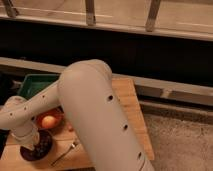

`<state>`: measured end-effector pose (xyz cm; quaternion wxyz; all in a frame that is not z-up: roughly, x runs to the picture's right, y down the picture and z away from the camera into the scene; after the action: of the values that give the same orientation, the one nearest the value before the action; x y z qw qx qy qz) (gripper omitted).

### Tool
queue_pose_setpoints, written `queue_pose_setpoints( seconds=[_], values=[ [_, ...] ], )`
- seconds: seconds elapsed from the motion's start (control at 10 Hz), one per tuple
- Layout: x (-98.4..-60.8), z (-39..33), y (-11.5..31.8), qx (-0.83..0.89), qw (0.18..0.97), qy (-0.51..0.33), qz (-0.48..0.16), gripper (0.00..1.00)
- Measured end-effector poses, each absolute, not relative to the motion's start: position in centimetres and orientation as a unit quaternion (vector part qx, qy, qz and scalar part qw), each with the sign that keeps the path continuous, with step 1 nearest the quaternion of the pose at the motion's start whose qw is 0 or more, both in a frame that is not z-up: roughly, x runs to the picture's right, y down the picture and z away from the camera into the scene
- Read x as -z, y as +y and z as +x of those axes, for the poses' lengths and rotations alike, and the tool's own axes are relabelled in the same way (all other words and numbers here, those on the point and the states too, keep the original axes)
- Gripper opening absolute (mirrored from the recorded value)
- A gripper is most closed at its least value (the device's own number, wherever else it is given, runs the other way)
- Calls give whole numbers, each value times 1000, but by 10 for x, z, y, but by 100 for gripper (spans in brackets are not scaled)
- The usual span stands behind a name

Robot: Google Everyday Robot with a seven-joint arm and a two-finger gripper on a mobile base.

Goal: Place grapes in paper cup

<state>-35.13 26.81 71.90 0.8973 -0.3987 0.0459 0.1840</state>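
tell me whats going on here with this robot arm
The robot's arm reaches down to the wooden table. Its gripper is shut, down in the dark bowl where the grapes lie; whether it holds them is hidden. An orange fruit sits in the red bowl beside it. No paper cup is in view.

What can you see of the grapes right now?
The grapes show as a dark reddish-purple clump of small berries, lying in a dark round bowl at the near left corner of the wooden table. The gripper, shut, is right over them, hiding most; whether it holds them cannot be told.
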Motion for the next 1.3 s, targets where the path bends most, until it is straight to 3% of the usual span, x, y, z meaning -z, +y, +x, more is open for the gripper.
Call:
queue_pose_setpoints(
  seconds=[0.9, 1.3],
  values=[
    [-659, -342, 200, -216, 920, 5, -327, 0],
    [-634, -294, 167, -260, 922, 30, -287, 0]
  ],
)
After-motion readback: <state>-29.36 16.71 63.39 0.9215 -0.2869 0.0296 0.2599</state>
